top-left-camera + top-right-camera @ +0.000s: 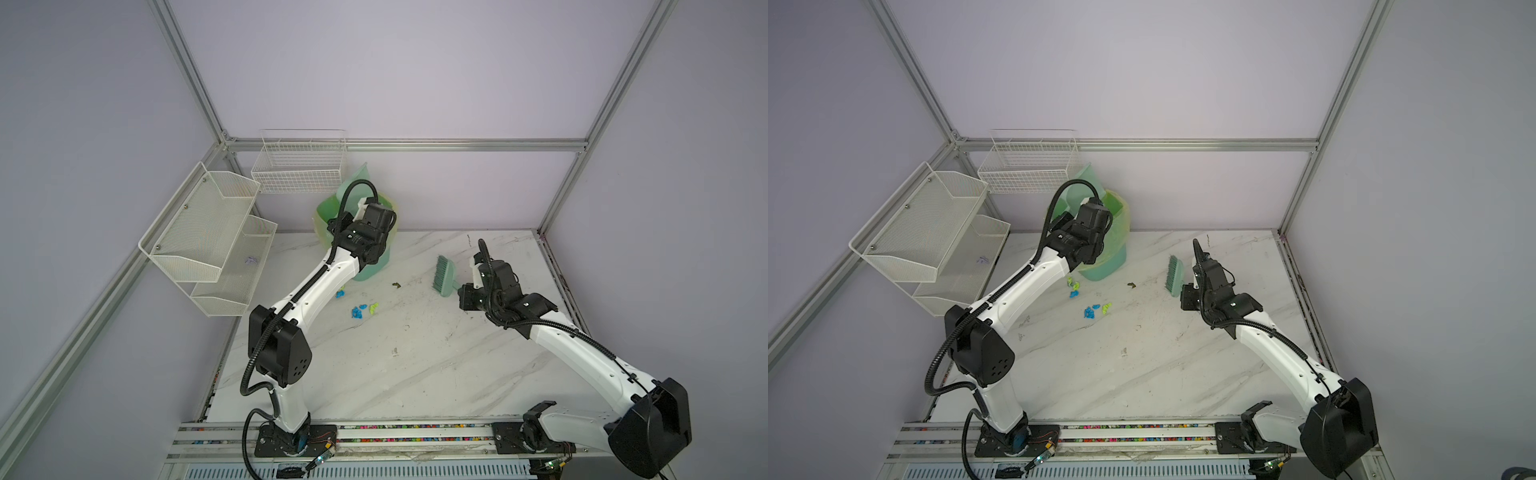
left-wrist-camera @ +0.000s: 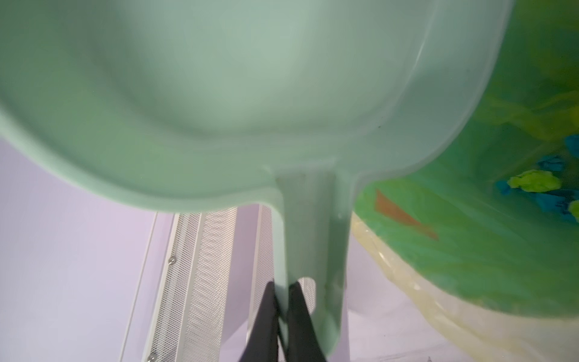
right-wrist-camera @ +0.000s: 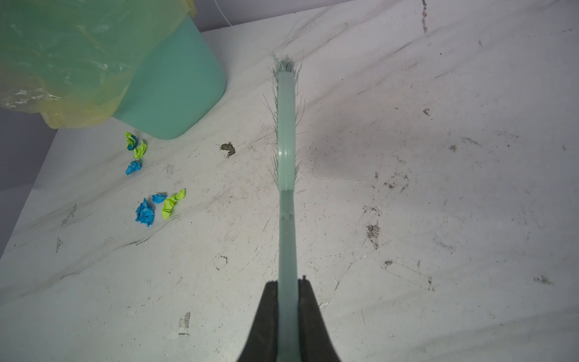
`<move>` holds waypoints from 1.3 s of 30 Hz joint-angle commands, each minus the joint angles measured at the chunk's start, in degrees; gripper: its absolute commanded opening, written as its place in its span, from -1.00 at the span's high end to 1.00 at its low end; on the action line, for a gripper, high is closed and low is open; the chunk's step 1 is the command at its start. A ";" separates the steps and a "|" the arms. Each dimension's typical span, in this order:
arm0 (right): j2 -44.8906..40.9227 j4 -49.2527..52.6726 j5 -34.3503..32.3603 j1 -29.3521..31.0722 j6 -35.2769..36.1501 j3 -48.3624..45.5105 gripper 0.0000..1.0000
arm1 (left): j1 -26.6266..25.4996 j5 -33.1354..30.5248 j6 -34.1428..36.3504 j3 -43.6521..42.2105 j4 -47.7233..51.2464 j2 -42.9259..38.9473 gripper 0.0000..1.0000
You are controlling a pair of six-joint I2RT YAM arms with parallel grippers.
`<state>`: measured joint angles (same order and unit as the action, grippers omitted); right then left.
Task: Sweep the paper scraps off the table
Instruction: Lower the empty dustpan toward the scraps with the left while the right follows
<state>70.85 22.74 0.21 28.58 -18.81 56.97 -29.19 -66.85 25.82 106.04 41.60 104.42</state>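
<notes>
A: Top views, status?
B: Two small clusters of paper scraps left on the table, just in front of the bin. The dustpan is tipped over the bin; brush well apart, to the right.
A: L wrist?
B: Here left gripper pinched tight on dustpan handle. Pan looks empty; blue & green bits lie in the bin liner.
A: R wrist?
B: Here right gripper clamped on brush handle, bristles by the table, contact unclear. Scraps off to one side. Approx half done imo: another sweep & dump needed.
</notes>
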 commanded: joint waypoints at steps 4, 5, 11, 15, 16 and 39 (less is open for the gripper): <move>2.83 -2.09 -0.11 -0.12 -0.59 2.20 1.00 | -2.78 16.01 -28.60 26.44 35.58 2.03 1.00; 3.19 -2.28 0.37 -0.19 -0.53 2.50 1.00 | -3.24 16.92 -29.62 26.69 36.81 2.02 1.00; 4.32 -4.42 5.50 -0.19 -2.23 3.66 1.00 | -4.05 22.92 -33.17 20.39 36.93 -4.10 1.00; 4.70 -6.73 9.28 -0.11 -4.11 3.50 1.00 | -4.04 28.42 -35.17 11.57 34.33 -9.70 1.00; 4.89 -7.21 9.98 -0.04 -4.75 3.46 1.00 | -4.04 29.39 -35.38 9.17 33.92 -10.86 1.00; 17.02 -22.40 16.53 13.64 -19.35 7.31 1.00 | -4.04 43.76 -43.48 -16.09 32.85 -26.86 1.00</move>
<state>86.50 4.91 15.07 41.39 -35.66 61.80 -33.39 -24.49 -16.16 92.18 75.61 79.11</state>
